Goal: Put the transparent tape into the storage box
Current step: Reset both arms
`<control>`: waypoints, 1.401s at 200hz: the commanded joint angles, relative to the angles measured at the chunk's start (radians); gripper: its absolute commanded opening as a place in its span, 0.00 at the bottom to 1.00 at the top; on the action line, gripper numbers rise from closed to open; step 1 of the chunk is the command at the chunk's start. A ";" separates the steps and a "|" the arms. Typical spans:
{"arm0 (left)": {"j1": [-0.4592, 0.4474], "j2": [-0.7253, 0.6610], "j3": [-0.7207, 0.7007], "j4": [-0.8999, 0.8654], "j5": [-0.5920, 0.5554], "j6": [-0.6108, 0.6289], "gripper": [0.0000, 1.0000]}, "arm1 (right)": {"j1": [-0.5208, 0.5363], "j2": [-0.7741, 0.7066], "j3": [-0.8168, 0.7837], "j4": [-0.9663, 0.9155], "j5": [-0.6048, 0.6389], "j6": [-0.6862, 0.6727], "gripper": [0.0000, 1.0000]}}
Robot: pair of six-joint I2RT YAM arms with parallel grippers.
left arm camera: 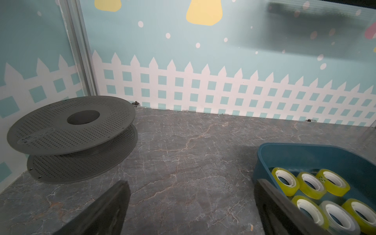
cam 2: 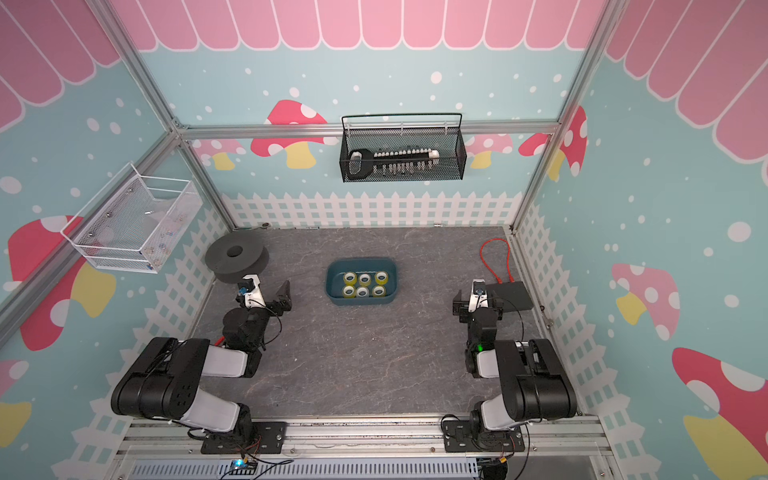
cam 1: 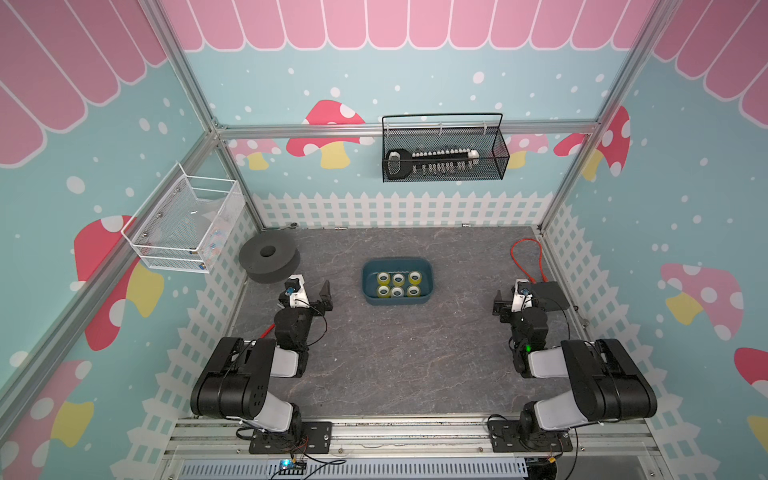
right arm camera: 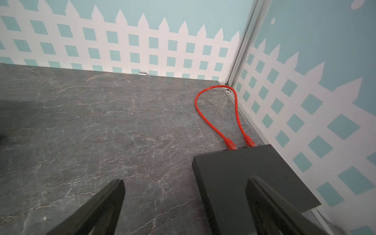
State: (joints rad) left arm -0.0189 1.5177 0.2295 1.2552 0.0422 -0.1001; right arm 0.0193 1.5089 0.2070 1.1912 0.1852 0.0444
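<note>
Jaws of left gripper (left arm camera: 191, 205) stand wide, nothing between them; right gripper (right arm camera: 187, 203) likewise. Box (cam 1: 397, 301) sits ahead-right of left gripper and ahead-left of right gripper. It holds 6 tape rolls (cam 1: 398, 279), two rows of three. Print on one roll is too small to read. 1 spool (left arm camera: 71, 126) ahead-left of left gripper. 1 black unit (right arm camera: 244, 175) just beside right gripper on its right, with 1 red cable (right arm camera: 203, 116) looped from it. 1 black basket (cam 1: 444, 166) and 1 white basket (cam 1: 187, 224) on the walls, well beyond both.

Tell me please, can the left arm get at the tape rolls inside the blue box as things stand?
Probably yes. The left claw is open and empty, the storage box has no lid, and only bare table lies between them.
</note>
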 commanded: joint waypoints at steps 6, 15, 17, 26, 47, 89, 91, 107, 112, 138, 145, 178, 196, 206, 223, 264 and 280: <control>0.004 0.004 -0.006 0.022 0.013 0.014 0.99 | -0.003 0.017 -0.004 0.133 -0.058 -0.028 0.99; 0.004 0.005 -0.005 0.023 0.012 0.014 0.99 | -0.004 0.013 0.000 0.125 -0.057 -0.028 0.99; 0.005 0.006 -0.005 0.024 0.013 0.014 0.99 | -0.003 0.008 0.001 0.114 -0.057 -0.027 0.99; 0.005 0.006 -0.005 0.023 0.012 0.014 0.99 | -0.004 0.006 -0.001 0.112 -0.056 -0.027 0.99; 0.003 0.006 -0.005 0.024 0.011 0.014 0.99 | -0.004 0.005 0.000 0.108 -0.056 -0.026 0.99; 0.000 0.005 -0.004 0.022 0.003 0.017 0.99 | -0.004 0.009 -0.002 0.119 -0.057 -0.028 0.99; -0.001 0.006 -0.004 0.022 0.005 0.017 0.99 | -0.003 0.008 -0.001 0.118 -0.056 -0.028 0.99; -0.003 0.006 -0.004 0.020 0.001 0.017 0.99 | -0.004 0.009 -0.001 0.117 -0.057 -0.028 0.99; -0.004 0.006 -0.004 0.021 0.002 0.019 0.99 | -0.004 0.010 -0.001 0.117 -0.057 -0.028 0.99; -0.004 0.006 -0.004 0.021 -0.003 0.019 0.99 | -0.004 0.009 -0.001 0.117 -0.056 -0.028 0.99; -0.003 0.006 -0.004 0.021 -0.003 0.019 0.99 | -0.004 0.009 -0.001 0.117 -0.056 -0.028 0.99; -0.005 0.007 -0.004 0.020 -0.005 0.020 0.99 | -0.004 0.009 0.000 0.116 -0.056 -0.028 0.99; -0.007 0.007 -0.002 0.019 -0.006 0.020 0.99 | -0.004 0.009 0.000 0.116 -0.056 -0.028 0.99; -0.006 0.006 -0.002 0.019 -0.008 0.020 0.99 | -0.004 0.009 0.000 0.116 -0.057 -0.028 0.99; -0.009 0.007 -0.003 0.020 -0.008 0.022 0.99 | -0.004 0.009 0.000 0.116 -0.056 -0.028 0.99; -0.010 0.007 -0.002 0.018 -0.014 0.022 0.99 | -0.004 0.009 0.000 0.116 -0.056 -0.028 0.99; -0.010 0.007 -0.002 0.018 -0.014 0.022 0.99 | -0.004 0.009 0.000 0.116 -0.056 -0.028 0.99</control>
State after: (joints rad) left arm -0.0231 1.5177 0.2295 1.2613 0.0402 -0.0963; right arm 0.0193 1.5181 0.2066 1.2839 0.1368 0.0257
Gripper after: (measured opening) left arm 0.988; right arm 0.989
